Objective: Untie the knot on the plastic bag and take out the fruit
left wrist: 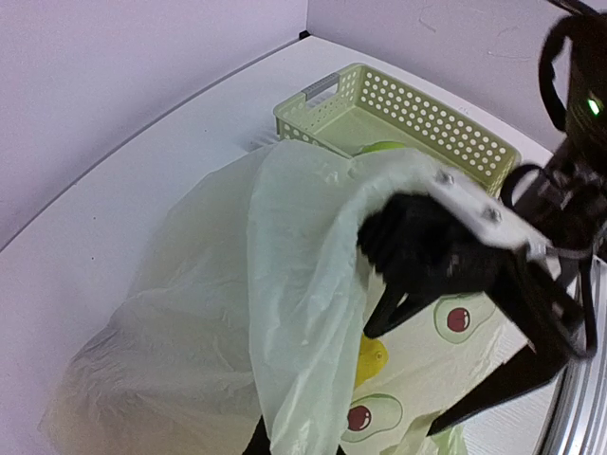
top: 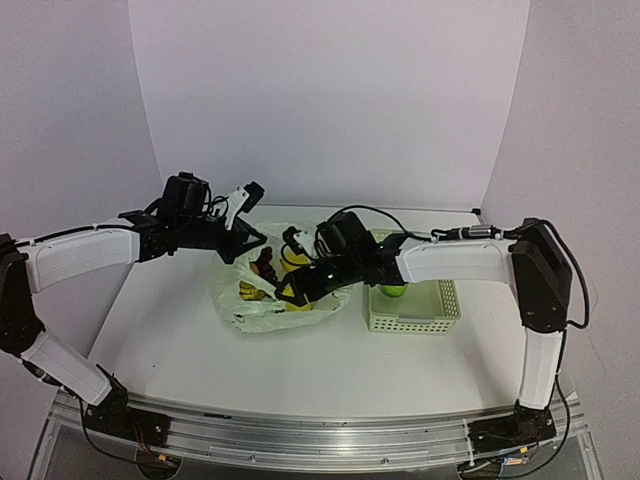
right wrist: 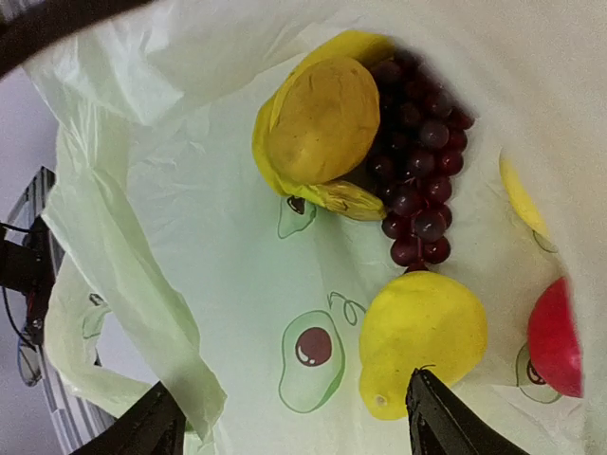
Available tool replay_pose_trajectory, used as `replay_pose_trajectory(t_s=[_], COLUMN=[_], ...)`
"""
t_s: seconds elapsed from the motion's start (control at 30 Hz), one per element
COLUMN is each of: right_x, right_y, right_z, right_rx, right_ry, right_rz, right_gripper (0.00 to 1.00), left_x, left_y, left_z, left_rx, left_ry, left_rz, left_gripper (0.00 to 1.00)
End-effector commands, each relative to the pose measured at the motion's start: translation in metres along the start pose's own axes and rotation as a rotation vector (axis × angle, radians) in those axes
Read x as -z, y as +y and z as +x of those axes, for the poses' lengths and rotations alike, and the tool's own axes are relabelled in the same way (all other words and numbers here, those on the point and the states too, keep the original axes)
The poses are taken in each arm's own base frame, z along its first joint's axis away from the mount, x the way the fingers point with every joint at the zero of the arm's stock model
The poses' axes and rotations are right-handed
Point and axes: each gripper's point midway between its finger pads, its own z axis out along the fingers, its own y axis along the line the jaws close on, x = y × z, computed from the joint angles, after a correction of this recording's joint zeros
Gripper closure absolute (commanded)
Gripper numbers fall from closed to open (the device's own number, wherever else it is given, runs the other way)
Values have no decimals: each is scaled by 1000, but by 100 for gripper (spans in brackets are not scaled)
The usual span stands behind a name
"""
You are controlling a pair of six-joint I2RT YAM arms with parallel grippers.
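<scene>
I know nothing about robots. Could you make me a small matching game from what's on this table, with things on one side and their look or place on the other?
Things:
1. grape bunch
2. basket
3. plastic bag
4. lemon

Descriptions:
A. translucent, printed with avocados
B. dark purple, inside the bag
C. yellow, next to the grapes
D. pale green, rigid, perforated walls

Pairs: 1-B, 2-D, 3-A, 4-C

Thin, crinkly, translucent film with slight sheen: plastic bag (left wrist: 190, 313). Glossy, smooth grapes (right wrist: 417, 171). Smooth, dull-plastic lemon (right wrist: 422, 332). Rigid perforated matt-plastic basket (left wrist: 427, 118). Matt white tabletop (top: 300, 370). Brushed-metal rail (top: 320, 432).
</scene>
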Motion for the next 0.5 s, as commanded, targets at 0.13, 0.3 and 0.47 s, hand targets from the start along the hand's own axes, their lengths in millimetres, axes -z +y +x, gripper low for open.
replay_pose_trajectory(t_s=[0.13,0.3,0.47], right_x=[14,19,24], right_y=[7,-14,-27], right_z=[-36,-18,-7], right_rx=[-129,-138,-60], right_ry=[-56,-50,1], right_rz=[-114,-2,180], right_gripper=[26,27,32], left_x=[7,9,14], left_y=[-4,1,-10], left_z=[-16,-9,-18], left_rx=[-104,-135,-127], left_ry=[-78,-65,-86], left_rz=[19,-17,35], left_gripper=[100,100,100])
